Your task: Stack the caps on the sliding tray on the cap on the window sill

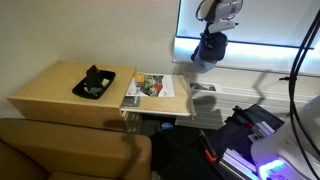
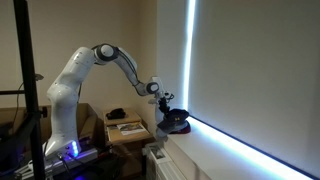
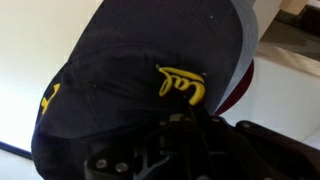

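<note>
- The bright white window blind (image 2: 250, 70) fills the wall behind the pincer and stretches well past it.
- The white jointed robot arm (image 2: 75, 75) reaches from its base up and over to the window and ends in the pincer.
- The long white window sill (image 2: 235, 148) lies directly beneath the pincer.
- The pale wooden table top (image 1: 50, 92) sits well apart from the pincer, lower and off to one side of it in an exterior view.
- The light wooden sliding tray (image 1: 182, 108) juts from that table on the side nearer the pincer. A colourful printed magazine (image 1: 150, 87) lies on it, and no cap can be made out there.
- The shallow black rectangular tray (image 1: 94, 82) rests on the table top, further from the pincer than the magazine. Its dark contents are too small to identify.
- The dark navy fabric cap (image 3: 140, 60) lies on the sill right under the pincer and fills the wrist view. It shows as a dark mound in both exterior views (image 1: 209, 50) (image 2: 177, 123).
- A red curved edge (image 3: 246, 85) peeks out from beneath the navy cap, at its far side.
- The dark pincer (image 2: 164, 102) hangs just above the cap, its black mechanism touching the crown. Its jaws are nearly shut, pinching cloth.
- The yellow embroidered script (image 3: 182, 85) sits on the cap just ahead of the pincer.
</note>
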You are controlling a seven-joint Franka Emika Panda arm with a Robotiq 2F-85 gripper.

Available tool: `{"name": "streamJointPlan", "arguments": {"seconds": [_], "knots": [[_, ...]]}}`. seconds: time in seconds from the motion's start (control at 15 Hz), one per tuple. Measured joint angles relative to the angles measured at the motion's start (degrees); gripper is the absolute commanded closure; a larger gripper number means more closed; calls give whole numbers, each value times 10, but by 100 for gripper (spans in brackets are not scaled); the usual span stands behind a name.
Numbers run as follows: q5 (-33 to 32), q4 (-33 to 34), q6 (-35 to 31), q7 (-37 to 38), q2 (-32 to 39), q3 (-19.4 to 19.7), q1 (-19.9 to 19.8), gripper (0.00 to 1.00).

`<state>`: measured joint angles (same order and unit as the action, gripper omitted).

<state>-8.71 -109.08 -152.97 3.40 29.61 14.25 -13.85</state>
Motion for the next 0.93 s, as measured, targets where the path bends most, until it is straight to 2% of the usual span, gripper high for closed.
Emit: {"name": "streamJointPlan", "arguments": {"seconds": [0.2, 0.4, 0.6, 0.73, 0.93], "knots": [[16, 16, 24, 18, 9, 5, 0, 42], [23, 30, 21, 60, 16, 17, 1, 19], [62, 21, -28, 97, 12, 20, -1, 0], [104, -4, -73, 96, 4, 12, -4, 0], [166, -25, -78, 61, -7, -31, -27, 0]]}}
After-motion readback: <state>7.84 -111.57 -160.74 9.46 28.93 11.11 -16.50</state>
